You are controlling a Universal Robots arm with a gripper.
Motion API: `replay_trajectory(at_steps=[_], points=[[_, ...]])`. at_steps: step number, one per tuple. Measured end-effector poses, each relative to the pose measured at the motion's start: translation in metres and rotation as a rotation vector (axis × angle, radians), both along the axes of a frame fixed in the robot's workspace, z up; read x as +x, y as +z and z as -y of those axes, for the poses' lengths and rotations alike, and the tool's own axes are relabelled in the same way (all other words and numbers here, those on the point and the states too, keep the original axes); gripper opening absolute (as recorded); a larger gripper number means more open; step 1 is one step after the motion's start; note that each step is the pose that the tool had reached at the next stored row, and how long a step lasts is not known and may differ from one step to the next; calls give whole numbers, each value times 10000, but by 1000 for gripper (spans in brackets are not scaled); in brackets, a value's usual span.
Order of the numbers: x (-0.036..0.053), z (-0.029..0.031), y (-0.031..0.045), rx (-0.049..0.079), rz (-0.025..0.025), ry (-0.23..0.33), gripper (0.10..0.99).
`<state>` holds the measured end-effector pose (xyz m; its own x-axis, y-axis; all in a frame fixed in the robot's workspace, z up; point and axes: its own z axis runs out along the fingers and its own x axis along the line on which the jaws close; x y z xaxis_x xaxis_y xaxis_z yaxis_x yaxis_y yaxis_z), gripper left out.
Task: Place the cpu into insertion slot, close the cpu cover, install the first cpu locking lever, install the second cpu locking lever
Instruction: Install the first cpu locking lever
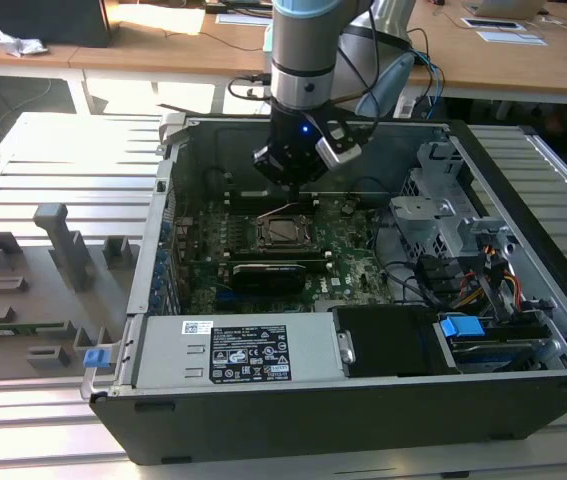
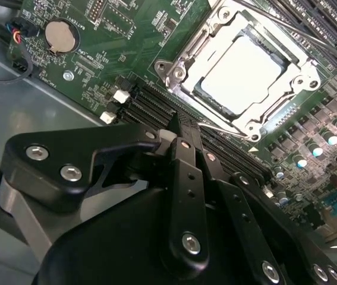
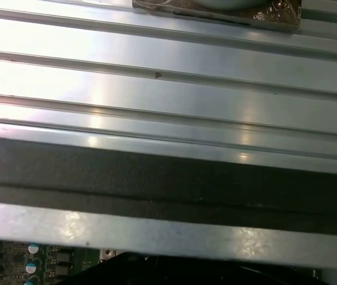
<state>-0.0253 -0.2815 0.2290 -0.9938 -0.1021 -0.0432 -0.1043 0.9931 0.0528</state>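
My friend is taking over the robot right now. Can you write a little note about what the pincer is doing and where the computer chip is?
Pincer: hanging inside the open computer case, just beside the socket; in the second wrist view its fingers look closed together, holding nothing.
Cpu: lying flat in the insertion slot on the green board.
Cpu cover: looks folded down around the chip, which shows through its window.
Done: chip placed, cover apparently closed.
Left: the locking levers. A thin lever sticks out from the socket's corner towards the pincer's fingertips; I cannot tell whether it is latched.
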Motion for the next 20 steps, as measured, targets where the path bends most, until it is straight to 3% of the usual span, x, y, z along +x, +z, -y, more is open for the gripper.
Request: replay_trajectory(at_steps=[3,12,20], points=[[47,0,-22,0,-21,-2,106],[60,0,-157,-1,-43,-1,106],[87,0,-178,1,-44,0,106]])
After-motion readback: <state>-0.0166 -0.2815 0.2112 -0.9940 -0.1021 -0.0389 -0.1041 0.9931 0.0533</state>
